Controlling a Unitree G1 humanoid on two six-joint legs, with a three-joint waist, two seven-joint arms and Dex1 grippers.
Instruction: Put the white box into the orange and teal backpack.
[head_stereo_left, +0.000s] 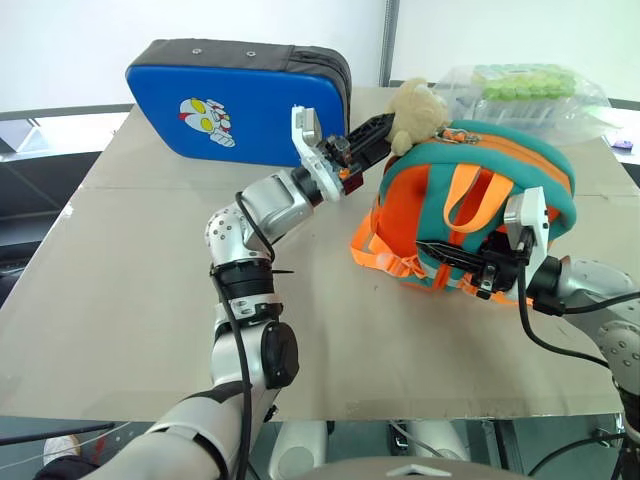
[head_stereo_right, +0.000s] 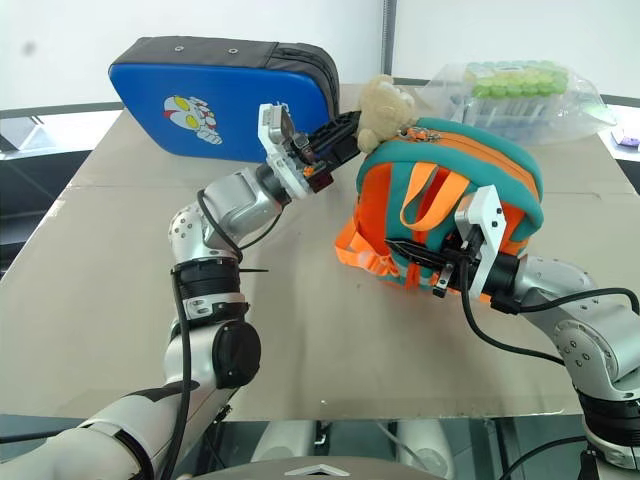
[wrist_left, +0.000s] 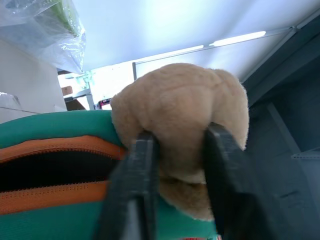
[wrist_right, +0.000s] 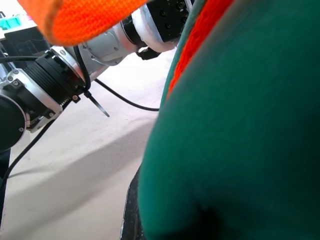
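Note:
The orange and teal backpack (head_stereo_left: 500, 165) stands at the right of the table, orange straps facing me. A tan plush toy (head_stereo_left: 415, 112) sits at its top left corner. My left gripper (head_stereo_left: 385, 128) reaches in from the left and is shut on that toy; in the left wrist view its black fingers (wrist_left: 142, 165) squeeze the plush toy (wrist_left: 180, 100) from both sides, beside a dark open zip slot (wrist_left: 50, 172). My right gripper (head_stereo_left: 455, 258) is shut on a teal strap low on the backpack's front. The white box is out of view.
A big blue padded case (head_stereo_left: 240, 100) with a cartoon figure lies at the back, just behind my left gripper. At the back right is a clear plastic bag (head_stereo_left: 525, 90) of green things. The tan table (head_stereo_left: 120, 280) stretches bare to the left and front.

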